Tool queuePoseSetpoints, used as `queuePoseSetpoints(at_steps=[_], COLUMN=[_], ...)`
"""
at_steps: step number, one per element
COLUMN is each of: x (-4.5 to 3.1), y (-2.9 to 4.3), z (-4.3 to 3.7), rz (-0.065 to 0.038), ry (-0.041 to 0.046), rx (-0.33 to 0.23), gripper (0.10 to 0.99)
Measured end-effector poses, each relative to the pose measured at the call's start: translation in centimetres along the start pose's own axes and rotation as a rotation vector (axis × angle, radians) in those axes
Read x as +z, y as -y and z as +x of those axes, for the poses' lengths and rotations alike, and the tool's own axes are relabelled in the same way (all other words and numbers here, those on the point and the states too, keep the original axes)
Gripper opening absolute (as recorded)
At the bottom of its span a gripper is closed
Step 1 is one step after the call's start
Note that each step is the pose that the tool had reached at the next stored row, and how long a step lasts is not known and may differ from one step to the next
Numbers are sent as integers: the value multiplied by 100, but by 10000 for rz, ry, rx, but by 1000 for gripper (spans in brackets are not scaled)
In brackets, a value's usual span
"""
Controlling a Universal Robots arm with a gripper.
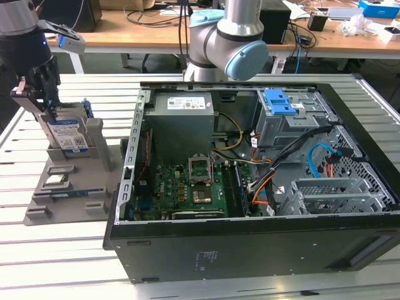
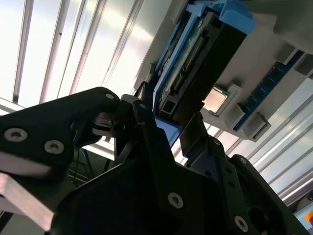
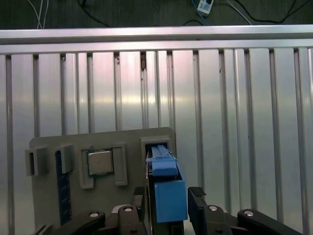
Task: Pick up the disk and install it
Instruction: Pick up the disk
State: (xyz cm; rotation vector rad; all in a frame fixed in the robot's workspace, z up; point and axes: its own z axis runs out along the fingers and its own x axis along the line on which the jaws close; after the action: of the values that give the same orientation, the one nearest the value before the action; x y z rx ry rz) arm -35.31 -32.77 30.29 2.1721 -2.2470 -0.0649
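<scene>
At grey holder (image 1: 69, 194): disk (image 1: 62, 128) upright, white-blue label (image 1: 70, 144), gripper (image 1: 49, 106) above.

3 views share disk (image 1: 65, 134); wrists close.

Close before me, the disk (image 2: 195, 58) sits slotted in a grey holder (image 2: 279, 54). A silver chip (image 2: 215, 100) lies just beside the disk.

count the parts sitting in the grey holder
3: the disk upright in its slot, the square chip beside it, and a blue memory stick past the chip. Others may be hidden.
</scene>
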Motion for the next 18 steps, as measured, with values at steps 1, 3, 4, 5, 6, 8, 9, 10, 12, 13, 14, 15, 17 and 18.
queuePoseSetpoints(at_steps=[1,3,4,5,6,8,9,10,12,13,14,15,17,18], x=[9,71,95,113,155,183,187,188,191,191,191,191,192,192], y=[0,3,4,4,6,8,10,11,15,18,22,26,37,41], z=[0,1,2,2,3,3,2,2,1,0,-1,-2,-5,-6], rz=[0,0,0,0,0,1,-2,-3,-5,-7,-9,-11,-16,-17], ry=[0,0,0,0,1,-1,-5,-8,-17,-21,-26,-30,-41,-45], rx=[0,0,0,0,0,-12,-45,-92,-361,-456,-557,-654,-941,-1040], gripper=[482,482,482,482,482,482,482,482,482,482,482,482,482,482])
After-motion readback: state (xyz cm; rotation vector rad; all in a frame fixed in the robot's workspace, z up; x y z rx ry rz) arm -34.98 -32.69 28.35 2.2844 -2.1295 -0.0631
